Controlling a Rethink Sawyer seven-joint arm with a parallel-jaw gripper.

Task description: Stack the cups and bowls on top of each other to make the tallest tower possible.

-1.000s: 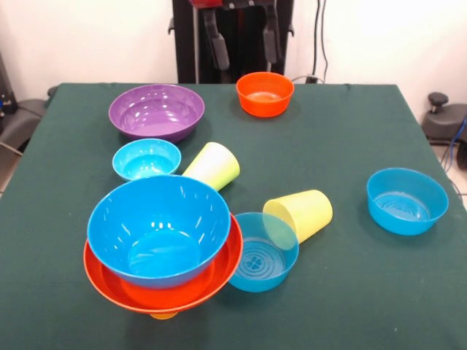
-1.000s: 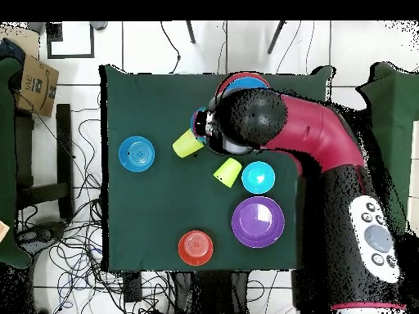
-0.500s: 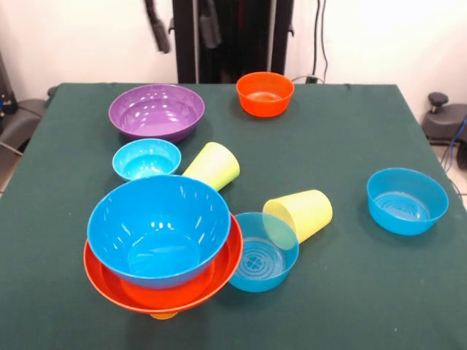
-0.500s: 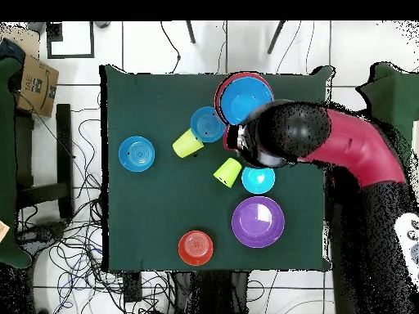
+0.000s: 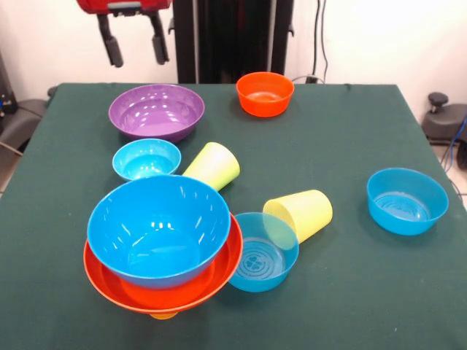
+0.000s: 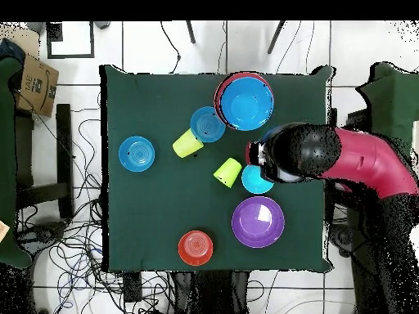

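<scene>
Blue-on-orange tower [image 5: 162,248]: we see it at near left of the table [image 5: 350,131] in front view; big blue bowl [image 5: 159,227] nested in the wider orange bowl [image 5: 211,281], an orange cup [image 5: 163,316] peeking out below.
Gripper [image 5: 134,45]: up at left, high above the small blue bowl; two dark fingers [image 5: 111,47] hang apart w/ nothing between, so we read it as spread and empty.
Key relation: purple bowl sits farther back than the gripper; small blue bowl [image 5: 147,158] next in line, about under it, then the tower. All three run roughly far-to-near down the left side.
Cups: green cup [image 5: 213,166] and yellow cup [image 5: 300,213] both lie on their sides, yellow's mouth toward near left, green's toward far right; long axes slant, so a straight-down grab looks awkward, we judge.
Other bowls: ringed blue bowl [image 5: 257,251] touches tower's right edge; another blue bowl [image 5: 406,200] well apart at right; small orange bowl [image 5: 265,92] far centre.
Overhead: arm [image 6: 344,159] covers part of the small blue bowl; fingers not visible there.
Next, we guess: short drop onto a left-side bowl.
</scene>
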